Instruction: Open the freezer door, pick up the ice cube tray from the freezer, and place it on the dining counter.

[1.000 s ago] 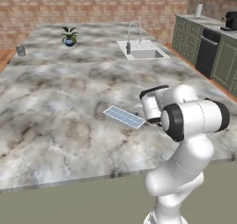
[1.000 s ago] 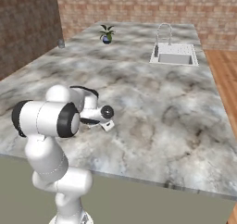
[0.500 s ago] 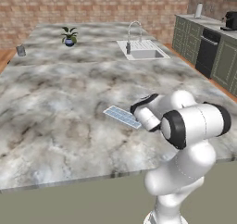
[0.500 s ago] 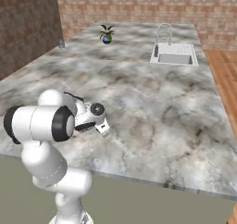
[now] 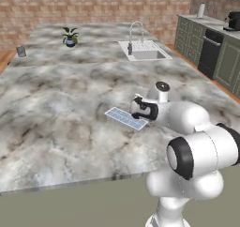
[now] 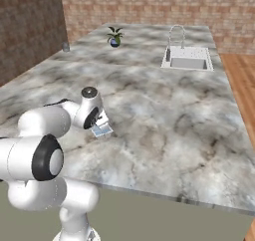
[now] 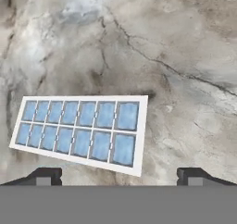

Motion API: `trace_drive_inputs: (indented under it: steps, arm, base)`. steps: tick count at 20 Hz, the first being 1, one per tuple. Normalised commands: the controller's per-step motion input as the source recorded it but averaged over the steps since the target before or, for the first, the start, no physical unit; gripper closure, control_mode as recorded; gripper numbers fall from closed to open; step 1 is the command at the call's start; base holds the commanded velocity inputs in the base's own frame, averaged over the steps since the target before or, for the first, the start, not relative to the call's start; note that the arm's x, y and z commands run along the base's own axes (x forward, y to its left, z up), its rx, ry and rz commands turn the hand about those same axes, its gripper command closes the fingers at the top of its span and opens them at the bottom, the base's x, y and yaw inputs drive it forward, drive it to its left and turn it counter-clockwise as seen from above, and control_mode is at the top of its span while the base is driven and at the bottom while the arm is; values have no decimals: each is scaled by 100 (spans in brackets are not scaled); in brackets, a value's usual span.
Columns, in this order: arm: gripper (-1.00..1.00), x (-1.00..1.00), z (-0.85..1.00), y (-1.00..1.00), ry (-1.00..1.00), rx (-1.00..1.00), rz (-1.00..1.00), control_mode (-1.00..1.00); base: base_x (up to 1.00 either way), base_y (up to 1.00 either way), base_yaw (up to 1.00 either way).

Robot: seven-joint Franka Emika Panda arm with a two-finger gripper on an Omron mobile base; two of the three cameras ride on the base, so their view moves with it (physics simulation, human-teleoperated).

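The tray (image 7: 81,133) lies flat on the marbled counter (image 7: 185,56), just ahead of the hand (image 7: 118,177), whose fingers are spread and empty. The placing looks done.

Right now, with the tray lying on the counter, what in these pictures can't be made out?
- Ice cube tray, right base view: mostly hidden behind the arm's wrist; one corner shows.
- Gripper, hand view: just the fingertips show, standing wide apart.
- Small grey object at the dining counter's far edge, left base view: too small to identify.
- Items on the back counter, left base view: cut off by the edge.
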Motion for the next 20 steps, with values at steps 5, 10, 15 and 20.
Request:
trace_drive_inputs:
  steps: [5, 10, 15, 20]
  arm:
    - [-100, -31, 94, -2, 1, -5, 4, -100]
    - [-100, -94, 57, -14, 0, -6, 18, -100]
    - [-100, -100, 67, -17, 0, -2, 23, -100]
    - [-100, -100, 54, -8, 0, -8, 17, -100]
  base:
    - [0, 0, 0]
    - [0, 0, 0]
    - [0, 0, 0]
    - [0, 0, 0]
